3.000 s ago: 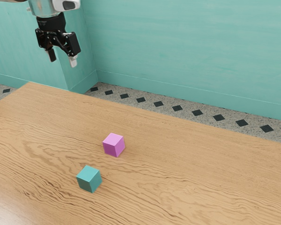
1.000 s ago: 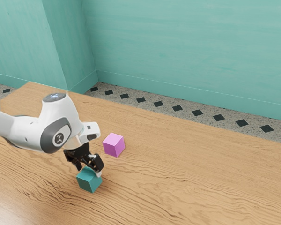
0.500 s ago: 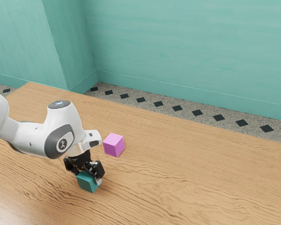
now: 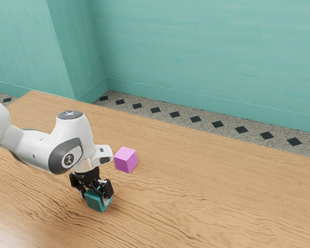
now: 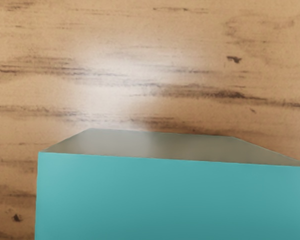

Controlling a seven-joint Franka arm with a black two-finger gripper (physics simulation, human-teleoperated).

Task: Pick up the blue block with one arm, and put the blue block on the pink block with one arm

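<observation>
The small teal-blue cube (image 4: 96, 203) sits on the wood-grain bench (image 4: 206, 196), near the pink cube (image 4: 125, 159). The black jaws are low over its top, and I cannot tell whether they press its sides. It looks rigid, light and smooth-faced, so two opposite flat sides, gripped squarely, seem the safest hold.
</observation>
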